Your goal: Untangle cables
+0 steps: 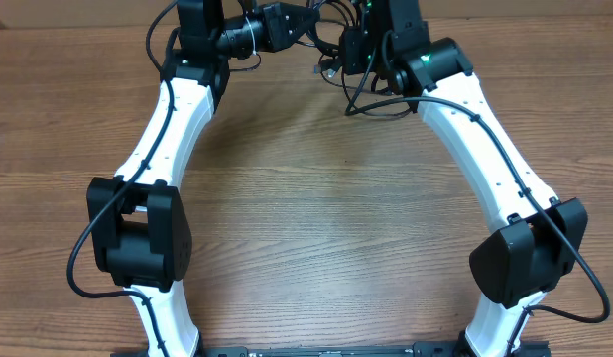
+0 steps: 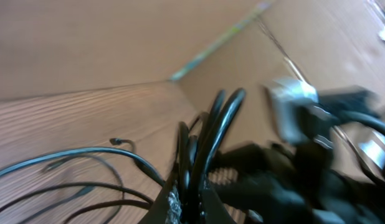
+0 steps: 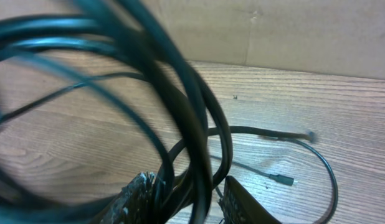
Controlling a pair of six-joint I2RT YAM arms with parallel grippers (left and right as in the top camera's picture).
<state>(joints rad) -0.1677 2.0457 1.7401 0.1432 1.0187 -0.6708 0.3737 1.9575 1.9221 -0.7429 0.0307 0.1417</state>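
The cables point(image 1: 358, 107) are thin black cords hanging in a tangle between my two grippers at the far edge of the table. In the left wrist view my left gripper point(image 2: 191, 206) is shut on several strands of the cables point(image 2: 218, 121), which rise from its jaws. More loops trail over the wood, one ending in a small plug point(image 2: 116, 141). My right gripper point(image 3: 189, 202) is still part open, with a bunch of cable loops point(image 3: 199, 124) between its fingers point(image 3: 139, 196). A loose cord with a small plug point(image 3: 283, 180) lies on the table beyond. From overhead, left gripper point(image 1: 287, 28) and right gripper point(image 1: 348, 52) sit close together.
A brown cardboard wall point(image 3: 273, 31) stands right behind the table's far edge, close to both grippers. The wooden table point(image 1: 316, 218) stretches toward the near side between the two white arms. The arms' own thicker black wires point(image 1: 485, 129) run along them.
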